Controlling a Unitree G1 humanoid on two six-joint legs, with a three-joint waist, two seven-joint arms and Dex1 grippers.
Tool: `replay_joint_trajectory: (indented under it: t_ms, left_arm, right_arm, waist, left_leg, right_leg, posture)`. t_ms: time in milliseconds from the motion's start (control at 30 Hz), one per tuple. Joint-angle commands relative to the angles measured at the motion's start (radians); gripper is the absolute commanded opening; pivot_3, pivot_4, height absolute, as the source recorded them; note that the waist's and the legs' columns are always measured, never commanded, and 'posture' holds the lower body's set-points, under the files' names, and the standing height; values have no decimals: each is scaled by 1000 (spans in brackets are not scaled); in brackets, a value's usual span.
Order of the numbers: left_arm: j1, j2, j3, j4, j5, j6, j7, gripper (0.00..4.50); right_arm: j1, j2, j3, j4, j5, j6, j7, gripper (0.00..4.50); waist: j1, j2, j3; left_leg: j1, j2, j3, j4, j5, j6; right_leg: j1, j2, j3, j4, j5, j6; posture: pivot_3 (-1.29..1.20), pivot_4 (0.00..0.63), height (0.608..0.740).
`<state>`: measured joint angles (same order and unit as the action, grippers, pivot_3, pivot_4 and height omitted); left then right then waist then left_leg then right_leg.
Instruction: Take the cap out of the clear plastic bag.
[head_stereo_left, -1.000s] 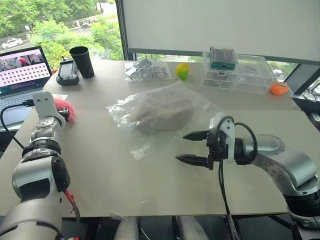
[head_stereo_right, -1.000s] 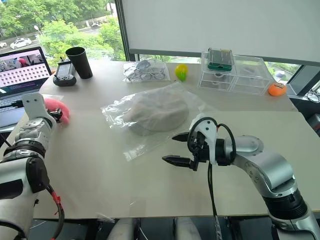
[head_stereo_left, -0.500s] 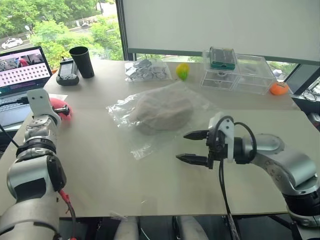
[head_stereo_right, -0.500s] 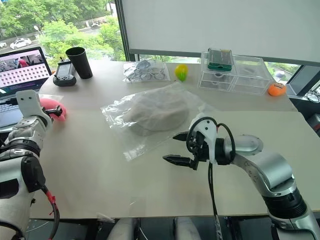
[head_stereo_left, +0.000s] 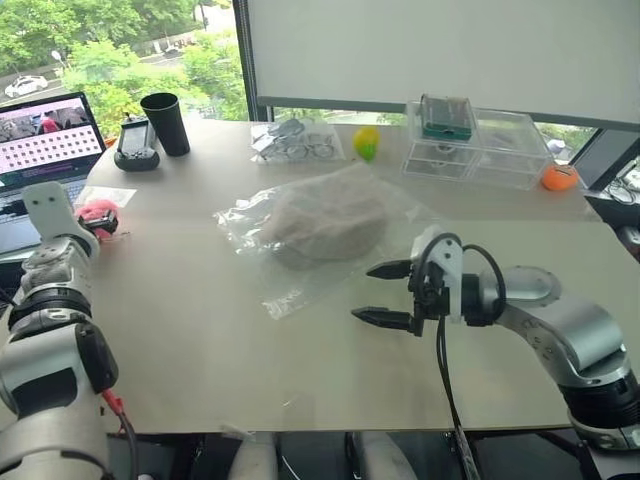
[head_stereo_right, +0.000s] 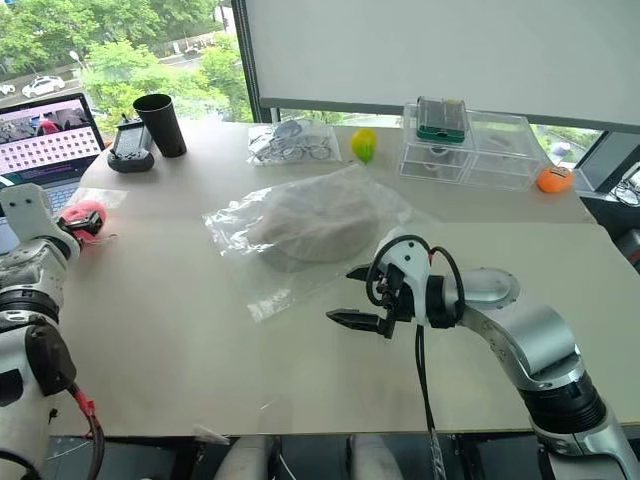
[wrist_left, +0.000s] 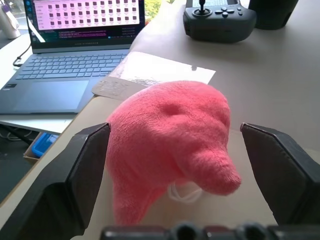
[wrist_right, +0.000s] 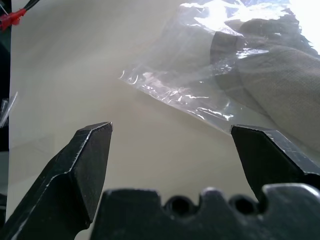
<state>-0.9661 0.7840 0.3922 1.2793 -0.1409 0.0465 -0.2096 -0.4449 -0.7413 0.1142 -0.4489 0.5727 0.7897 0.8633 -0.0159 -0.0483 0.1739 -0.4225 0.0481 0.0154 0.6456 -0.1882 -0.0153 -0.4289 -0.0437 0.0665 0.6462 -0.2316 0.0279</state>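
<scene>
The beige cap lies inside the clear plastic bag, flat on the middle of the table. My right gripper hovers just off the bag's near right edge, pointing left, open and empty. In the right wrist view the bag's crinkled edge and the cap lie just beyond the spread fingers. My left gripper is far off at the table's left edge, open, with a pink plush toy between its fingers.
An open laptop sits at the far left, with a black controller and a black cup behind. A small bag with glasses, a yellow-green ball, a clear drawer box and an orange object line the back.
My left arm has drawn to the left toward the table's edge, and the pink plush shows farther left with it. The right gripper, the bag and the cap have stayed put.
</scene>
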Motion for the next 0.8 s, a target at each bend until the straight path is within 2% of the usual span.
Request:
replay_joint_trajectory:
  t_ms: [33,133,200,300,400,500,633,700,800]
  left_arm:
    - [3,34,10,-48,-14,-15,-4,4477]
    - [0,43,0,-87,-21,-13,-61,4477]
    - [18,37,-9,-177,-44,-15,-163,4477]
    - [114,4,-12,-479,-143,58,-354,4477]
    - [278,4,-18,-855,-290,241,-498,4477]
    - [462,75,-12,-1103,-413,391,-683,4477]
    - [731,235,6,-1317,-466,470,-933,4477]
    - [834,302,32,-1382,-475,503,-1002,4477]
    - [908,337,56,-1428,-450,478,-1026,4477]
  right_arm:
    - [-19,5,-19,-5,-8,-33,7,4500]
    - [-18,4,-20,-6,-10,-32,10,4500]
    - [-15,2,-25,-9,-10,-30,9,4500]
    - [-11,-4,-36,-11,-18,-28,0,4500]
    - [-11,-13,-47,-2,-37,-38,-8,4500]
    - [-14,-35,-39,20,-81,-69,-1,4500]
    - [-22,-41,-24,57,-152,-131,-13,4500]
    - [-28,-34,-15,69,-191,-160,-27,4500]
    - [-44,-11,38,80,-297,-235,-74,4500]
  waist:
    - [1,0,0]
    - [2,0,0]
    - [3,0,0]
    - [3,0,0]
    - [1,0,0]
    - [-15,0,0]
    - [-41,0,0]
    - [-44,1,0]
    - [-38,2,1]
  left_leg:
    - [0,0,0,0,0,0]
    - [0,0,0,0,0,0]
    - [0,0,0,0,0,0]
    - [0,0,0,0,0,0]
    - [0,1,0,0,0,-1]
    - [0,1,1,0,0,-1]
    - [3,2,2,-1,0,0]
    - [5,3,3,-2,0,0]
    - [7,3,3,-2,0,0]
  right_leg:
    - [0,0,0,0,0,0]
    - [0,0,0,0,0,0]
    - [0,0,0,0,0,0]
    - [0,0,0,0,0,0]
    - [0,0,0,0,0,-1]
    - [0,0,2,1,0,-1]
    - [0,1,2,1,0,-2]
    - [0,1,2,2,-2,-5]
    - [2,1,2,2,-6,-3]
  posture:
    - [0,150,740]
    - [0,150,740]
    - [0,150,740]
    - [0,150,740]
    - [0,150,740]
    - [0,150,740]
    - [0,150,740]
    - [0,150,740]
    - [0,150,740]
